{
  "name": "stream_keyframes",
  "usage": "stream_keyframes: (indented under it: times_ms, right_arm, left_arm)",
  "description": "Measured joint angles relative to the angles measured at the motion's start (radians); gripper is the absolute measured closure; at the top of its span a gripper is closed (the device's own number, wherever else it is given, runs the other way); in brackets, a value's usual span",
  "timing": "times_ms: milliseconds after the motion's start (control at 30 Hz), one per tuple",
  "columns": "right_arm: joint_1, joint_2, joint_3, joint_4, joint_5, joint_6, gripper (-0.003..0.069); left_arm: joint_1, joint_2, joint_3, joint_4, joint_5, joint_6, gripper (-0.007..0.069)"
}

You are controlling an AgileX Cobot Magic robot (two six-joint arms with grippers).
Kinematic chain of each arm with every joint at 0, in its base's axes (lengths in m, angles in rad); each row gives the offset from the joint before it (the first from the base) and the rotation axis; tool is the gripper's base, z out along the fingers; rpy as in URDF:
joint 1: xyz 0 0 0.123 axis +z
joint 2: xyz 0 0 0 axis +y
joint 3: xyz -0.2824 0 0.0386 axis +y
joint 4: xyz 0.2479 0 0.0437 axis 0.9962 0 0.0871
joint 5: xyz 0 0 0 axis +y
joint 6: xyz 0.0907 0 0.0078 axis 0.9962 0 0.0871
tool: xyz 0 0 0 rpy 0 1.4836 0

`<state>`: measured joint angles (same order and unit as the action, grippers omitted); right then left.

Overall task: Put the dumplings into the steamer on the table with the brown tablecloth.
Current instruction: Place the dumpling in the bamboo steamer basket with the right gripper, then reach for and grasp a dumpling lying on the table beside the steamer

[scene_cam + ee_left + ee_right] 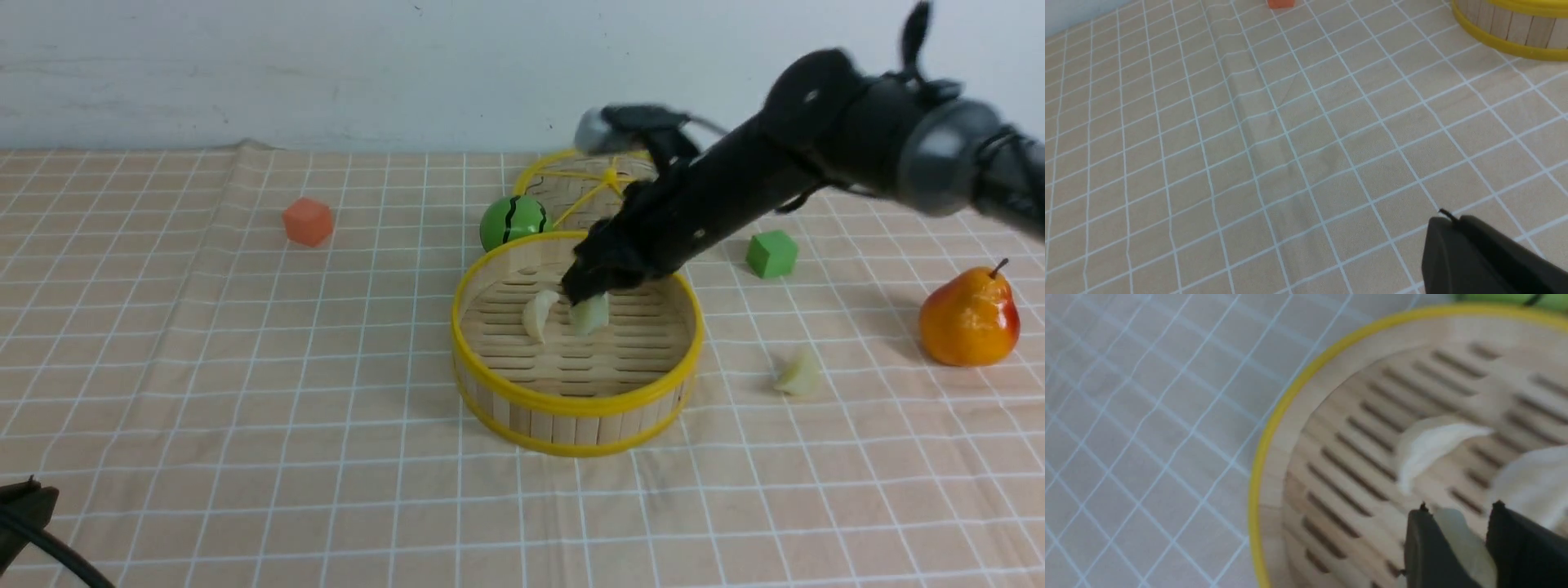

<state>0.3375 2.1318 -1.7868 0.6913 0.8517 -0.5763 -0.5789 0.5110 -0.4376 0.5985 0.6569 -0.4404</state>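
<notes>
An orange cube (pixel 308 221) sits alone at the far left, well apart from everything else. Near the middle at the back is a green ball (pixel 513 221) with a wavy black stripe. Just beside it, on its right, lies a flat woven lid (pixel 571 196) with yellow spokes and a yellow rim, partly hidden. A green cube (pixel 771 253) stands further right. Nearest the right edge is an upright orange-red pear (pixel 970 317) with a dark stem. A pale wall (pixel 326 65) runs behind.

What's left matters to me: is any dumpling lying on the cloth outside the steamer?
Yes, one dumpling lies on the cloth right of the steamer.
</notes>
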Motion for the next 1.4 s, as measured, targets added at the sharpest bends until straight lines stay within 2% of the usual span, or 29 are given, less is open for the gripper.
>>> stream_keyframes:
  times_ms: [167, 267, 367, 533, 667, 767, 800, 867, 967, 1033, 1167, 1267, 1400]
  right_arm:
    - [0.087, 0.053, 0.016, -0.109, -0.056, -0.003, 0.0465]
    - [0.096, 0.056, 0.016, -0.14, -0.068, -0.003, 0.0465]
    - [0.106, 0.059, 0.016, -0.164, -0.081, -0.003, 0.0433]
    - [0.107, 0.059, 0.008, -0.18, -0.093, -0.003, 0.0216]
    - [0.106, 0.047, -0.024, -0.205, -0.042, 0.055, 0.0139]
    - [0.095, -0.01, -0.048, -0.222, -0.009, 0.16, 0.0144]
    - [0.094, -0.015, -0.049, -0.222, -0.008, 0.16, 0.0146]
    - [0.068, -0.079, -0.056, -0.272, 0.014, 0.232, 0.0181]
    - [-0.021, -0.131, -0.034, -0.321, 0.079, 0.362, 0.0228]
    - [-0.074, -0.139, 0.005, -0.332, 0.1, 0.401, 0.0243]
    - [-0.209, -0.163, 0.195, -0.33, 0.101, 0.436, 0.0253]
    - [-0.251, -0.201, 0.337, -0.32, 0.034, 0.44, 0.0253]
    - [-0.274, -0.215, 0.422, -0.306, -0.081, 0.443, 0.0252]
  left_arm:
    - [0.0, 0.0, 0.001, -0.007, 0.012, 0.0, 0.0607]
    - [0.0, 0.0, 0.001, -0.007, 0.012, 0.0, 0.0607]
    - [0.0, 0.0, 0.001, -0.008, 0.012, 0.0, 0.0605]
    - [0.0, 0.0, 0.001, -0.009, 0.008, 0.0, 0.0604]
    - [0.0, 0.0, 0.001, -0.01, 0.008, 0.0, 0.0604]
    - [0.0, 0.0, 0.001, -0.01, 0.009, 0.0, 0.06]
    - [0.0, 0.0, 0.001, -0.01, 0.009, 0.0, 0.0599]
    - [0.0, 0.0, 0.001, -0.01, 0.01, -0.003, 0.0596]
    - [0.0, 0.0, 0.001, -0.01, 0.01, -0.015, 0.0596]
    - [0.0, 0.0, 0.001, -0.01, 0.01, -0.019, 0.0596]
    - [0.0, 0.0, 0.001, -0.011, 0.005, -0.024, 0.0587]
    - [0.0, 0.0, 0.001, -0.011, -0.01, -0.026, 0.0586]
    - [0.0, 0.0, 0.001, -0.012, -0.042, -0.026, 0.0586]
